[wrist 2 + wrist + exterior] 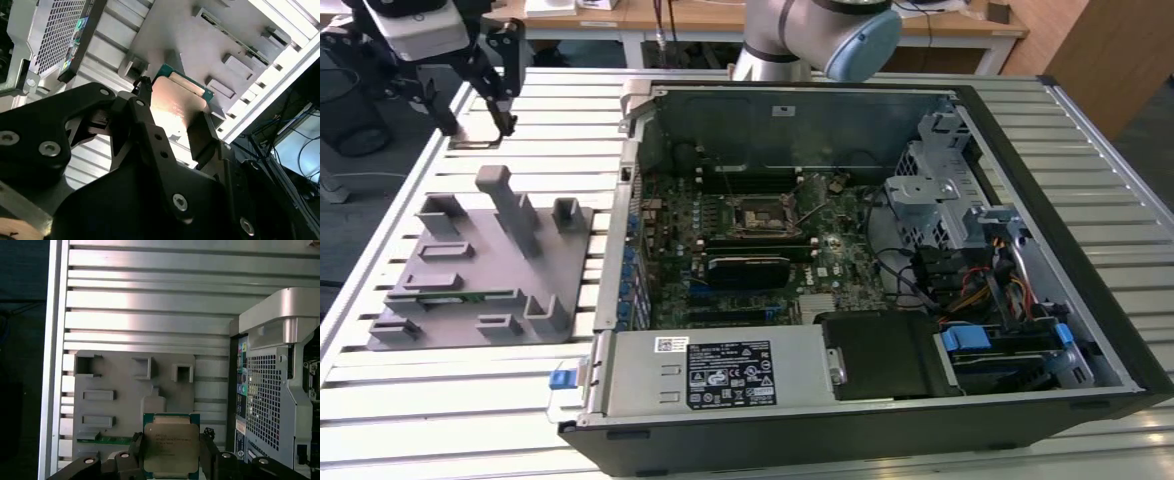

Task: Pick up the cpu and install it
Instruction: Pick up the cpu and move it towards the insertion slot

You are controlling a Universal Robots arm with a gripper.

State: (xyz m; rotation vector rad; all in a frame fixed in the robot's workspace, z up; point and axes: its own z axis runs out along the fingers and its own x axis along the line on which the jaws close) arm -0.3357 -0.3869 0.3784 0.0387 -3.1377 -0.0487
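Here, the robot arm's gripper holds the cpu clamped between its two black fingers, one pressed against each opposite edge; in the first wrist view the cpu's silver-grey top plate faces the camera, framed by a thin green rim. In the second wrist view the gripper shows the same hold, with the cpu catching a warm glare; the cpu hangs in the air, lifted clear of the grey parts tray seen behind it. A green memory stick lies in a slot of the parts tray; in the first wrist view it appears just beside the held cpu.

In the exterior view the gripper hovers over the slatted metal table near the far end of the parts tray, toward the exterior view's left; it is well apart from the open computer case. The computer case lies on its side on the table, to the exterior view's right of the parts tray; its circuit board is exposed, and the black square socket sits near the board's middle.
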